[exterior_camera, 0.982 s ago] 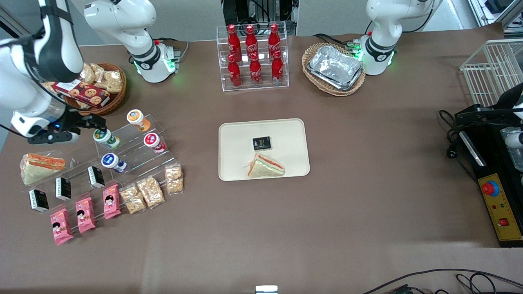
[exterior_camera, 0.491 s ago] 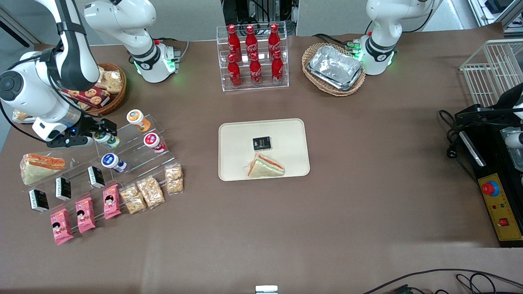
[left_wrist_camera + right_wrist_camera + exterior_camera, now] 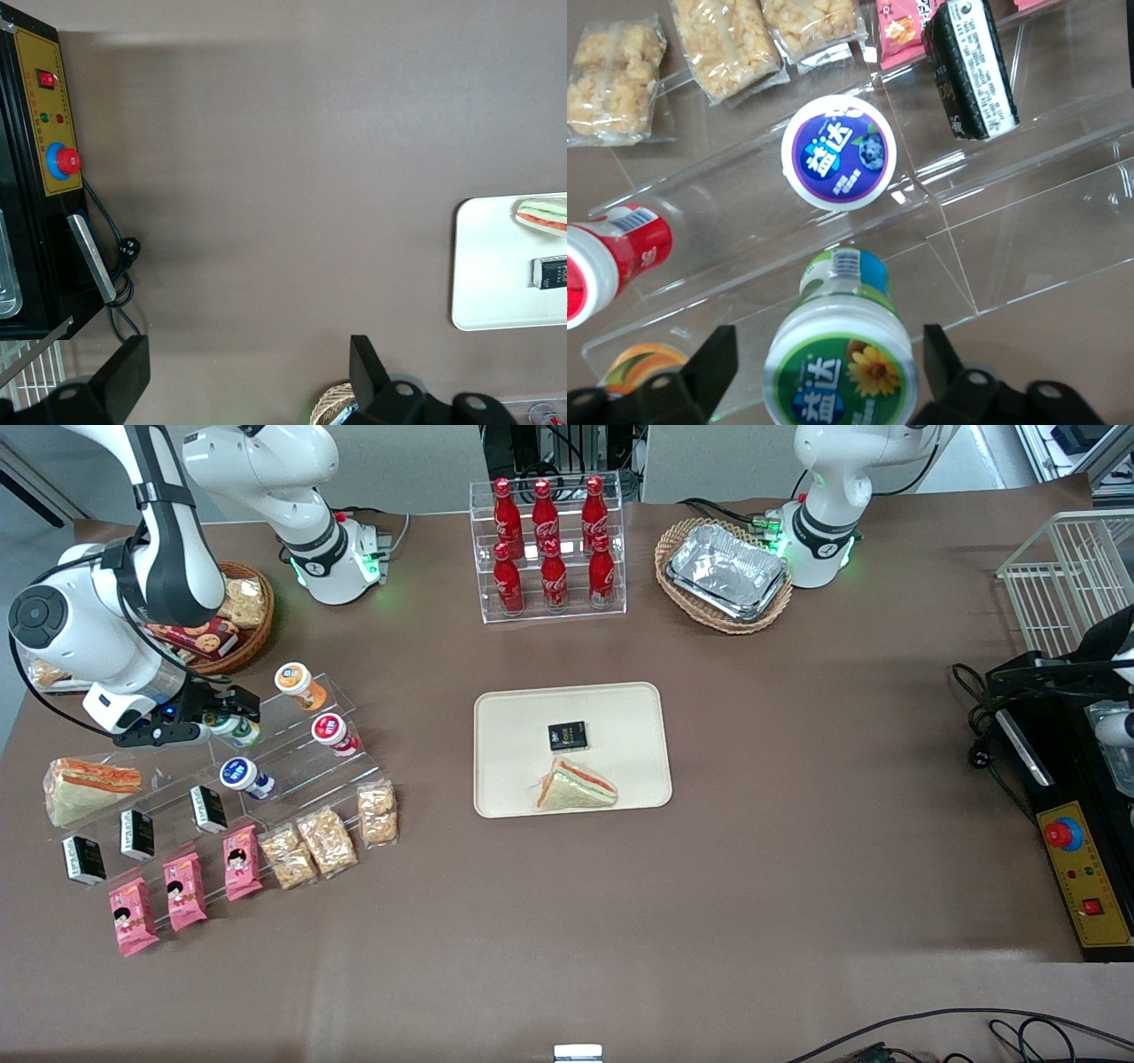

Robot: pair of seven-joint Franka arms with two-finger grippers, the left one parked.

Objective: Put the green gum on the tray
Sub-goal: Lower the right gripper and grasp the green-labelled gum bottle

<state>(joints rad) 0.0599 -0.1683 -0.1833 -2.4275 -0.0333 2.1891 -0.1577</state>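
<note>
Your end effector (image 3: 223, 718) is down at the clear acrylic step rack (image 3: 292, 757) toward the working arm's end of the desk (image 3: 797, 779), straddling the green gum (image 3: 842, 372). In the right wrist view the two fingers (image 3: 713, 367) sit spread wide, one on each side of the bottle's lid, with visible gaps on both sides, so nothing is clamped. The green gum (image 3: 235, 729) stands on the rack, leaning a bit, green sunflower lid facing the wrist camera.

Neighbours on the rack: blue-lidded bottle (image 3: 839, 152) one step nearer the front camera, red-lidded bottle (image 3: 607, 261) beside it, lying tilted, orange-lidded bottle (image 3: 296, 682) on the step farther from the front camera. A black packet (image 3: 970, 71) stands on the lower step, with snack bags (image 3: 726, 40) near it on the rack's front step.

The tray (image 3: 509, 717) is mid-desk, well apart from the rack. It already carries a wrapped sandwich (image 3: 574, 786) and a small black packet (image 3: 568, 735), close together but not clearly touching. The rest of the tray's surface is bare
</note>
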